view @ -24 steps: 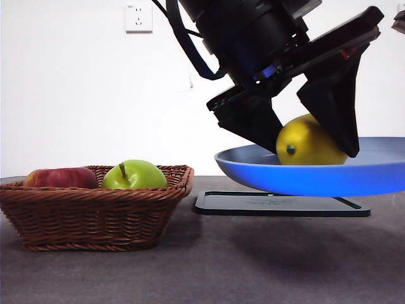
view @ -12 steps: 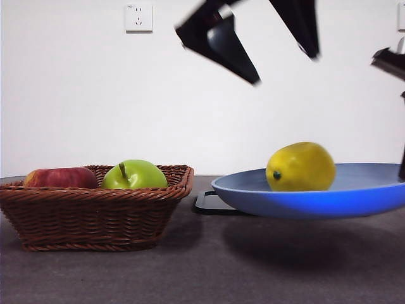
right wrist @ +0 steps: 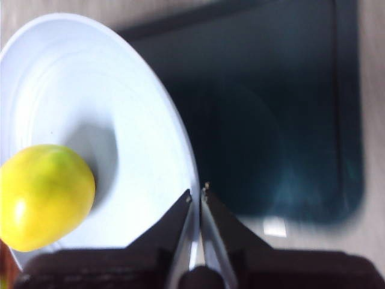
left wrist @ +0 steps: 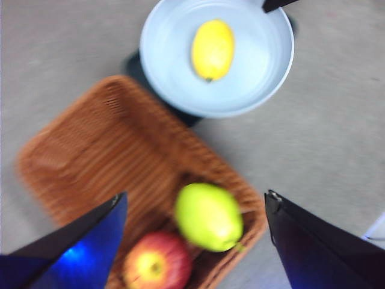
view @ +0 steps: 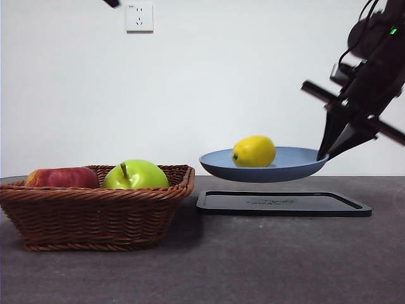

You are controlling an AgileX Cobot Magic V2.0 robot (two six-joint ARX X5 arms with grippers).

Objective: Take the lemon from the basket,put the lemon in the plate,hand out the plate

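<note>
Lemon is already out of the basket and lies in the plate, a little off centre, toward the side away from the pinched rim. First two steps are judged done.

Plate is held clear of the desk, above the black tray, roughly level. It is carried by the right gripper, whose jaws are pinched on the plate's rim with the thin edge clamped between them.

Left gripper is high above the basket, jaws spread wide and holding nothing; in the front view only a dark tip shows at the top edge.

Basket sits near the desk's left side and holds a green apple and a red apple, side by side.

Remaining: the hand-out of the plate. It appears to be under way; where the plate is to be delivered cannot be told. Risk judged: a loose lemon on a plate held by one edge could roll if the plate is tilted.
</note>
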